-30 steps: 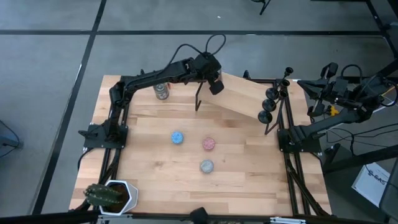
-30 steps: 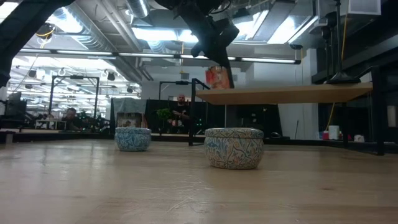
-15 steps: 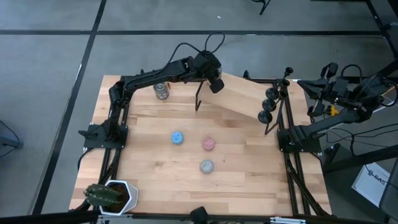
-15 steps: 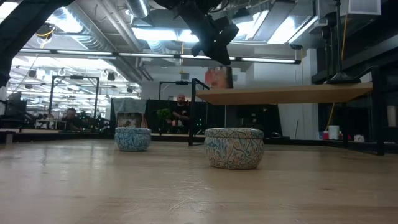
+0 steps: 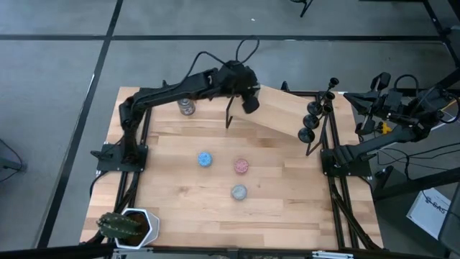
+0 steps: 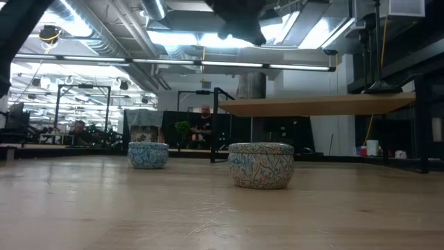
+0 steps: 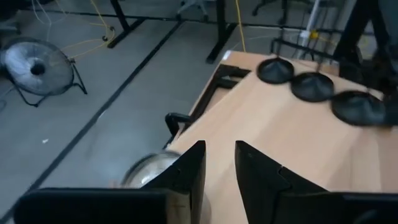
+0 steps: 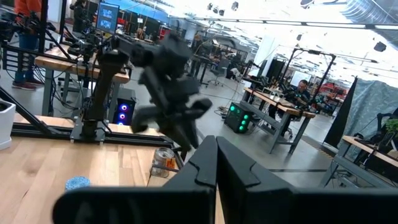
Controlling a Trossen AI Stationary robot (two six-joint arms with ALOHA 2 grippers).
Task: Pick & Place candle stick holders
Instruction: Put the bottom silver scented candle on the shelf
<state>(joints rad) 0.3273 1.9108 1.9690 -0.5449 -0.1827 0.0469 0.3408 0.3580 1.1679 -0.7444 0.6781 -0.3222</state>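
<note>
Nearest us we list the left gripper (image 7: 219, 163), fingers slightly parted around nothing, above the raised wooden shelf (image 5: 277, 111); farther, three black candle stick holders (image 7: 314, 87) on it; right gripper (image 8: 216, 163) pressed together, off-table.

3 black candle stick holders (image 5: 312, 121) stand upright in a row at the raised board's edge.

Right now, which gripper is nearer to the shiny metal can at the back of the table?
Left. The left gripper hangs over the raised board, a short way from the metal can. The right gripper waits beyond the table's right edge, far from it.
</note>
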